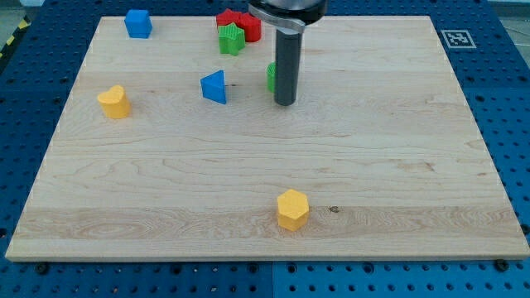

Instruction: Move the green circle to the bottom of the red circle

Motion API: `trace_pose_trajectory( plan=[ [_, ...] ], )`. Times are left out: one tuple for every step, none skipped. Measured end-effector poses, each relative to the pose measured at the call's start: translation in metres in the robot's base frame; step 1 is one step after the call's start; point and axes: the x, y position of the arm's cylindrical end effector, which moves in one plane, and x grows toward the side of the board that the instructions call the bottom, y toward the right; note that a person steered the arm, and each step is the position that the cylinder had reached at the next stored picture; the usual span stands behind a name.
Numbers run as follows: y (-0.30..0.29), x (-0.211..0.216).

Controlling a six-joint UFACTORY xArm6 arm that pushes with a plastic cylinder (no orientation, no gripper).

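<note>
My tip (285,103) rests on the board just right of the green circle (271,77), which the rod mostly hides; only its left edge shows. The red circle (252,26) sits near the view's top, partly hidden by the arm, touching another red block (227,17) on its left. The green circle lies below the red circle, a short gap apart.
A green star (231,39) sits under the red blocks. A blue triangle (214,86) lies left of the green circle. A blue block (137,23) is at top left, a yellow heart (114,102) at left, a yellow hexagon (292,209) at bottom centre. The wooden board (397,149) has blue pegboard around it.
</note>
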Motion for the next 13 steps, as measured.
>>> trace_pose_trajectory(
  plan=[
    [-0.02, -0.02],
    [-0.024, -0.046],
    [-0.012, -0.052],
    [0.016, -0.03],
    [0.032, -0.039],
    [0.031, -0.064],
    [0.029, -0.076],
    [0.028, -0.076],
    [0.051, -0.076],
    [0.058, -0.095],
    [0.032, -0.097],
    [0.006, -0.097],
    [-0.011, -0.099]
  ],
)
